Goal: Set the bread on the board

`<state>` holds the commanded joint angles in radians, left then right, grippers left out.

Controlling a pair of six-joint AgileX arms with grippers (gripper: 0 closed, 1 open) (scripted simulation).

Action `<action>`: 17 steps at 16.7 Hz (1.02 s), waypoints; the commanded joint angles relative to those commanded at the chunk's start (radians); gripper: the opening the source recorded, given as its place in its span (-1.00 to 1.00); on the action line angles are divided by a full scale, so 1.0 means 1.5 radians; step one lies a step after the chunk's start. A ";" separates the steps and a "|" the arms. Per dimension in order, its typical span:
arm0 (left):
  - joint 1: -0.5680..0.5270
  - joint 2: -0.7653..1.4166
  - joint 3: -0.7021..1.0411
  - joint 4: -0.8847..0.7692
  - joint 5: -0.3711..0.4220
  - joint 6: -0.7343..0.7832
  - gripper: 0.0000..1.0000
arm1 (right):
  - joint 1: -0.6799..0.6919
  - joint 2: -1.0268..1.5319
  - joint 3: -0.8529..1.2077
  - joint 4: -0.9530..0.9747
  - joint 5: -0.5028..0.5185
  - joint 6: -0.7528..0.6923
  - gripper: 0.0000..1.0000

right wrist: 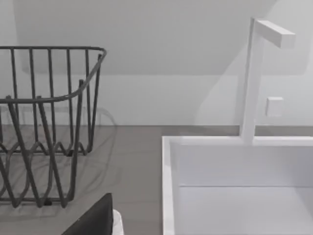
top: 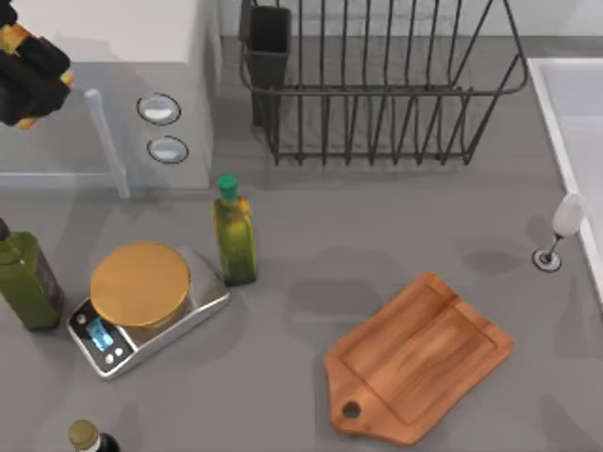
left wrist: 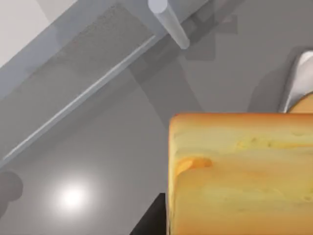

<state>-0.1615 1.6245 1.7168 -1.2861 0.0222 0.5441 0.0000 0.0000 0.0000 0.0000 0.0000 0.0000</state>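
My left gripper (top: 33, 71) hovers high at the far left back corner, above the white appliance, shut on the bread (top: 9, 38). In the left wrist view the bread (left wrist: 239, 176) is a golden-yellow chunk with a browner crust, held well above the grey counter. The board (top: 419, 363), reddish-brown with a handle hole, lies at the front right with nothing on it. My right arm is parked at the right near the sink, and a dark edge of its gripper (right wrist: 93, 221) shows.
A silver scale (top: 141, 301) with a tan disc, an oil bottle (top: 234, 231) and a green bottle (top: 24, 278) stand front left. A wire dish rack (top: 377, 85) fills the back. A wine glass (top: 565, 221) stands beside the sink (top: 575, 122).
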 joint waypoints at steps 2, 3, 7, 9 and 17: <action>-0.089 0.015 0.042 -0.009 0.004 -0.147 -1.00 | 0.000 0.000 0.000 0.000 0.000 0.000 1.00; -0.133 0.028 0.060 -0.011 0.004 -0.223 -1.00 | 0.000 0.000 0.000 0.000 0.000 0.000 1.00; -0.299 0.113 0.116 -0.011 -0.003 -0.522 -1.00 | 0.000 0.000 0.000 0.000 0.000 0.000 1.00; -0.373 0.169 0.133 -0.006 -0.011 -0.658 -1.00 | 0.000 0.000 0.000 0.000 0.000 0.000 1.00; -0.552 0.394 0.144 0.022 -0.018 -0.990 -1.00 | 0.000 0.000 0.000 0.000 0.000 0.000 1.00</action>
<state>-0.9889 2.2161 1.9331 -1.2535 -0.0051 -0.9416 0.0000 0.0000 0.0000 0.0000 0.0000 0.0000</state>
